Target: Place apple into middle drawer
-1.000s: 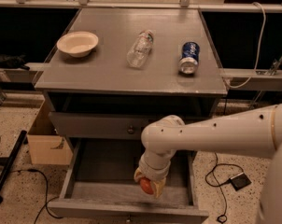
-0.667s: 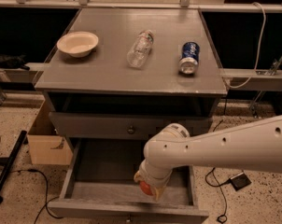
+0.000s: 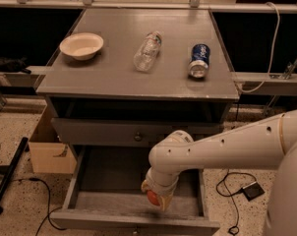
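Observation:
The red-orange apple (image 3: pixel 153 197) sits between the fingers of my gripper (image 3: pixel 156 198), low inside the open middle drawer (image 3: pixel 84 203), near its front and right of centre. My white arm reaches in from the right and covers much of the drawer's right half. The gripper is shut on the apple. Whether the apple touches the drawer floor is hidden. The closed grey drawer front with a dark knob (image 3: pixel 137 137) is just above.
On the cabinet top (image 3: pixel 109 73) lie a cream bowl (image 3: pixel 81 45), a clear plastic bottle (image 3: pixel 147 51) on its side and a blue can (image 3: pixel 199 60) on its side. A cardboard box (image 3: pixel 46 149) stands left of the cabinet. Cables and a black bar lie on the speckled floor.
The arm's elbow has shifted a little to the left. The gripper with the apple has stayed at about the same spot in the drawer.

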`<state>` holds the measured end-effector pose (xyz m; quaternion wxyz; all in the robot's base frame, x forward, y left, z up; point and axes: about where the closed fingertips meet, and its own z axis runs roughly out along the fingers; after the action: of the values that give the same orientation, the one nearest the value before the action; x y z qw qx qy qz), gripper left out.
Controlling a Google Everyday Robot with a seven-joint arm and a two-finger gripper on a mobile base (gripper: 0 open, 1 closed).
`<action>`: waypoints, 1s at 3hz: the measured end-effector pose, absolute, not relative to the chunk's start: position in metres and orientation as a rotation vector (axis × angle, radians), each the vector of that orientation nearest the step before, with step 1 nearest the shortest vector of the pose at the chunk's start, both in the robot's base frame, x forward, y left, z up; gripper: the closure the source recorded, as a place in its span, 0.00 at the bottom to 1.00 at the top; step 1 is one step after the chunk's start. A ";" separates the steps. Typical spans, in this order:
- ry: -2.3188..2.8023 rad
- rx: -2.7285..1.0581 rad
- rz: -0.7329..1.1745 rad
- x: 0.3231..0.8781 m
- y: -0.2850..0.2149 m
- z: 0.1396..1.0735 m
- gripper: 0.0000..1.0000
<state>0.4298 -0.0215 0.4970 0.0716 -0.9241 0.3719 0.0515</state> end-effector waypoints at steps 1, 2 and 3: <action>1.118 -2.778 0.155 0.430 -0.021 0.497 1.00; 1.152 -2.755 0.225 0.416 -0.003 0.450 1.00; 1.151 -2.755 0.224 0.416 -0.003 0.450 1.00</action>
<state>0.4161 -0.0025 0.4502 0.0736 -0.9177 0.3833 0.0747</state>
